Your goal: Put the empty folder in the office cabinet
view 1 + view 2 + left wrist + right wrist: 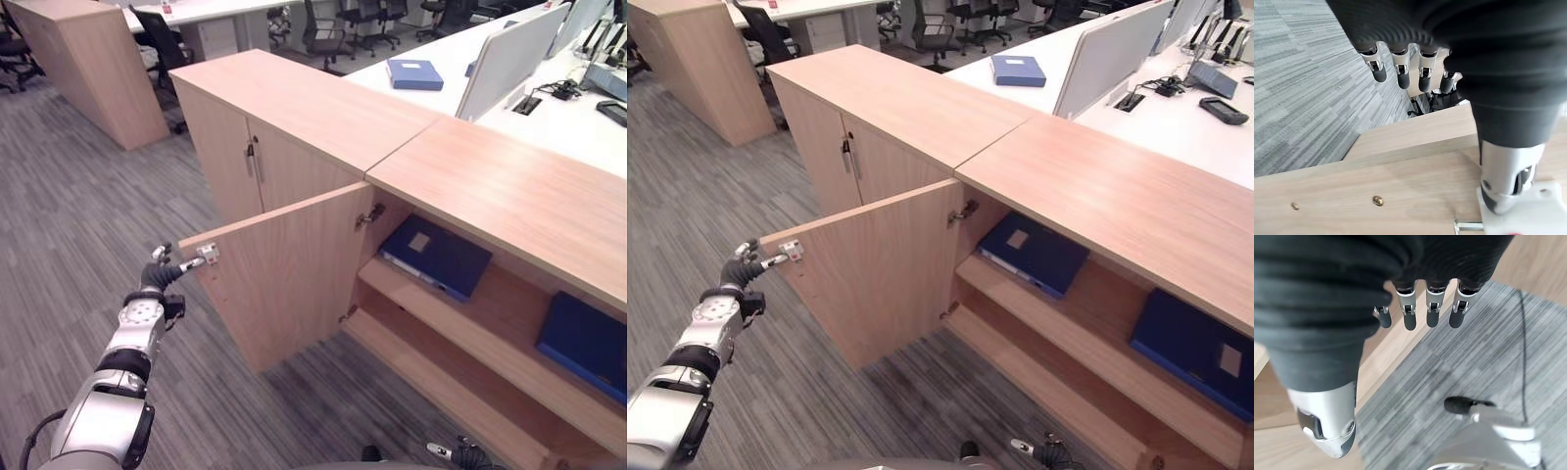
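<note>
Left hand reaches up from the lower left of the frame to the free edge of the open light-wood cabinet door, its thumb against the small white fitting at the door's top corner. In its wrist view the fingers hang fairly straight and apart, curled round nothing, while the thumb rests on that white fitting, so the hand reads as open. Right hand shows at the bottom edge right of centre, low by the cabinet's foot; its wrist view shows relaxed, straight fingers over the grey striped carpet floor, holding nothing.

Inside the opened low wooden office cabinet a dark blue folder with a pale label lies flat on the upper shelf just behind the door's hinge, right of centre and well apart from both hands. A second dark blue folder lies on the same shelf at the right edge of the frame. A third blue folder lies on the white table in the upper middle, beyond the cabinet top and beside a grey-white divider panel. Which of them is the empty one cannot be told. Black office chairs stand along the top of the frame, and another wooden cabinet stands upper left.
</note>
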